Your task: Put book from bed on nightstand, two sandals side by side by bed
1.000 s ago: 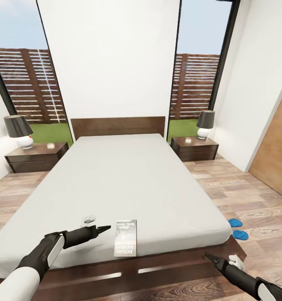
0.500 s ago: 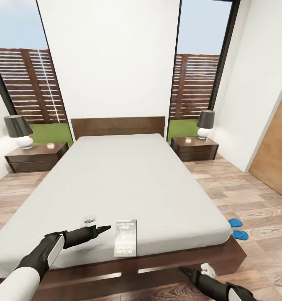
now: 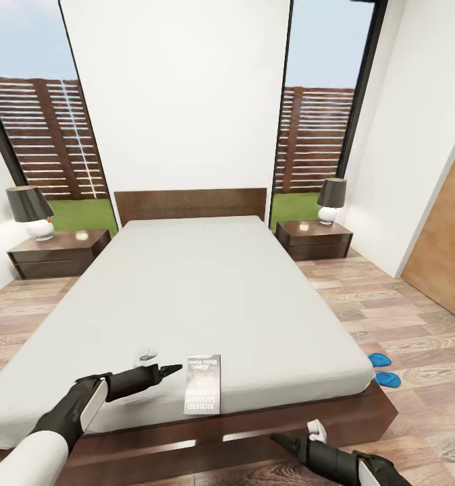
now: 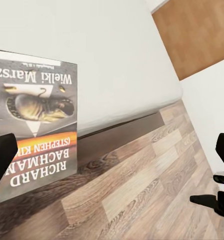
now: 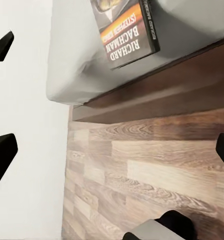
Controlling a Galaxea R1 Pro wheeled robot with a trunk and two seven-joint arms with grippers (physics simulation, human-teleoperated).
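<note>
The book lies at the foot edge of the bed's grey mattress, its lower end sticking out past the edge. In the left wrist view the book shows its dark cover and orange band; it also appears in the right wrist view. My left gripper hovers open over the mattress just left of the book. Lower down, in front of the bed frame and right of the book, my right gripper is open and holds nothing. Two blue sandals lie on the floor by the bed's right side.
Two dark nightstands flank the headboard, the left one and the right one, each carrying a lamp. A wooden door is on the right wall. Wood-plank floor runs along both sides of the bed.
My right arm has swung left along the foot of the bed, from the bed's right corner to below and right of the book. The left gripper has barely shifted.
</note>
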